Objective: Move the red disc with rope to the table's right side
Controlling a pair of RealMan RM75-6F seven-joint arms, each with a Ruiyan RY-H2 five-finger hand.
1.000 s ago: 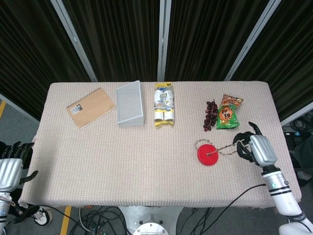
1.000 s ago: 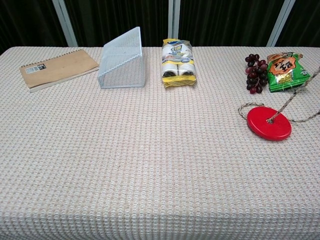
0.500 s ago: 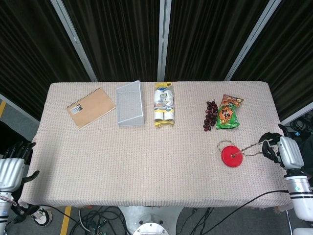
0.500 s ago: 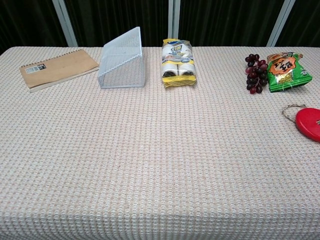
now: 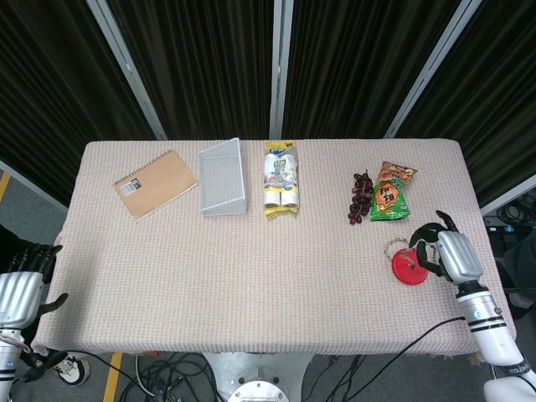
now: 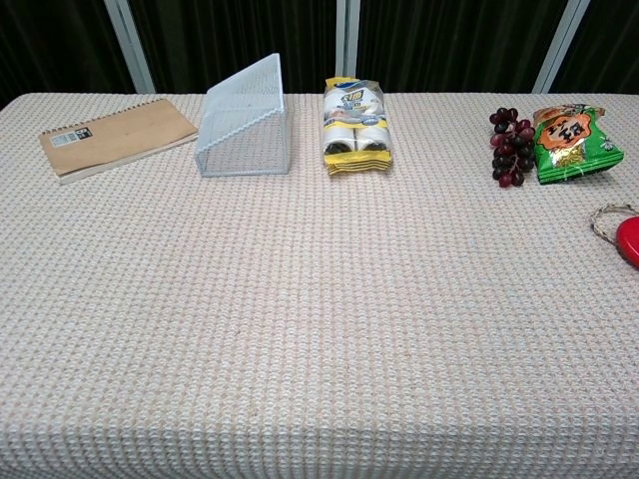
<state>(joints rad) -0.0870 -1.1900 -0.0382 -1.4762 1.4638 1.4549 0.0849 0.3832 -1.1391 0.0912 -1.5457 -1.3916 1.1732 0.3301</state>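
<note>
The red disc (image 5: 408,267) lies flat on the cloth near the table's right edge, with a small loop of its rope (image 5: 394,247) showing at its upper left. In the chest view only the red disc's left rim (image 6: 630,242) and the rope loop (image 6: 610,216) show at the right border. My right hand (image 5: 448,255) sits right beside the disc, its fingers curled in at the disc's right rim where the rope runs; more of the rope shows across the disc and between them. My left hand (image 5: 18,289) hangs off the table's left edge, fingers apart, holding nothing.
A green snack bag (image 5: 391,198) and dark grapes (image 5: 361,196) lie just behind the disc. Farther left along the back are a yellow pack (image 5: 281,178), a wire mesh basket (image 5: 223,178) and a brown notebook (image 5: 154,182). The table's right edge (image 5: 484,251) runs to the right of my right hand.
The disc has slid from the table's middle right to near its right edge. My right hand swung out right with the rope taut, then came back beside the disc. The left hand stayed put.
</note>
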